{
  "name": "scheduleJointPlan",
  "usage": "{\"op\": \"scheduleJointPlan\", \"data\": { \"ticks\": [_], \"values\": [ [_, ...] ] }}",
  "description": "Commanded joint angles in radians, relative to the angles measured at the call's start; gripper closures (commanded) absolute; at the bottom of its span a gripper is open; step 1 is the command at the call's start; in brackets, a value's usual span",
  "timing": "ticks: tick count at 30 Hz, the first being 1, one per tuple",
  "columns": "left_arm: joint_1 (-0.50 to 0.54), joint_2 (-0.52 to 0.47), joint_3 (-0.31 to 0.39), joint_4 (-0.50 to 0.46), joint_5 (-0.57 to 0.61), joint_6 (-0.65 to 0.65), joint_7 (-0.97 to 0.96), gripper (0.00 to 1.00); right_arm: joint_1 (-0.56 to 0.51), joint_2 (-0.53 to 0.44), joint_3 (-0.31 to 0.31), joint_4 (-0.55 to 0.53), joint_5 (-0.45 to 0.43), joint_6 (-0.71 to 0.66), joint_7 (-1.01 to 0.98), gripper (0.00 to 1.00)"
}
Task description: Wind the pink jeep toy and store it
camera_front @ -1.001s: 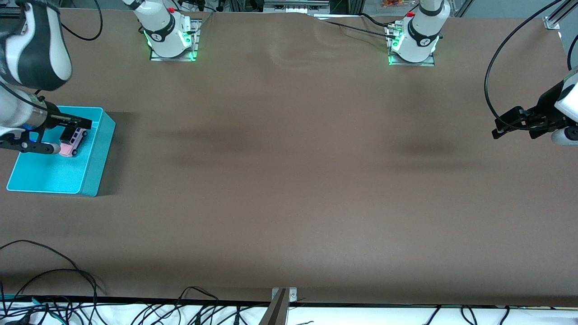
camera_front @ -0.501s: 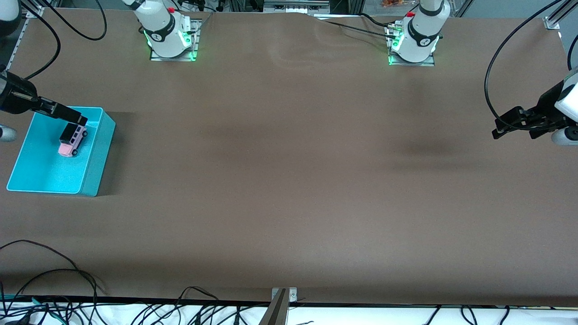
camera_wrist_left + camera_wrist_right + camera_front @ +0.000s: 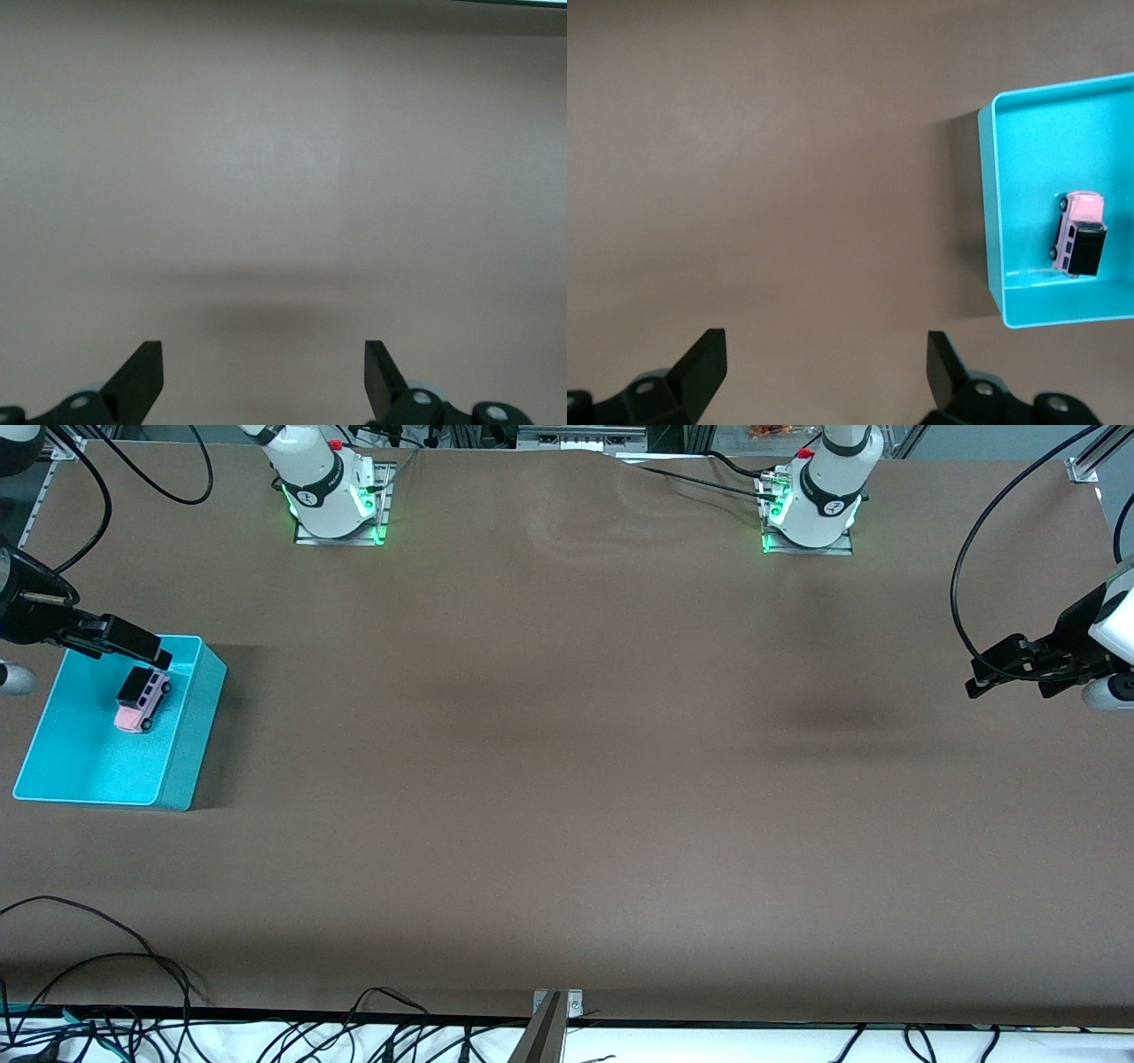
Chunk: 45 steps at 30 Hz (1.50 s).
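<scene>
We see the pink jeep toy [image 3: 142, 700] [image 3: 1079, 232] standing on its wheels on the floor of the turquoise bin [image 3: 190, 726] [image 3: 990, 204], in the part of the bin farther from the front camera, touched by nothing. The right gripper [image 3: 133, 645] [image 3: 824, 376] hangs high in the air over bare tabletop beside the bin, its fingers spread wide and empty. Well apart from the bin, at the left arm's end of the brown table [image 3: 567, 779], the left gripper [image 3: 992, 671] [image 3: 263, 381] waits above bare tabletop with its fingers spread just as wide, holding nothing
</scene>
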Motion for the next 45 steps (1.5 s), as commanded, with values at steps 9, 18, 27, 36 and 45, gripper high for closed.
{"op": "scheduleJointPlan", "data": {
  "ticks": [9,18,27,36,45],
  "values": [
    [0.005,-0.016,-0.007,-0.015,0.026,0.013,-0.018,0.0,-0.002,-0.008,0.061,0.01,-0.149,0.05,-0.026,0.0],
    [0.005,-0.018,-0.007,-0.015,0.026,0.013,-0.018,0.0,-0.005,-0.013,0.058,0.01,-0.14,0.039,-0.034,0.0],
    [0.003,-0.016,-0.007,-0.015,0.026,0.015,-0.018,0.0,-0.005,-0.014,0.06,0.01,-0.14,0.039,-0.036,0.0],
    [0.005,-0.016,-0.007,-0.015,0.026,0.015,-0.018,0.0,-0.005,-0.014,0.063,0.01,-0.14,0.016,-0.039,0.0],
    [0.003,-0.016,-0.007,-0.015,0.026,0.015,-0.018,0.0,-0.005,-0.016,0.063,0.015,-0.139,0.016,-0.048,0.0]
  ]
}}
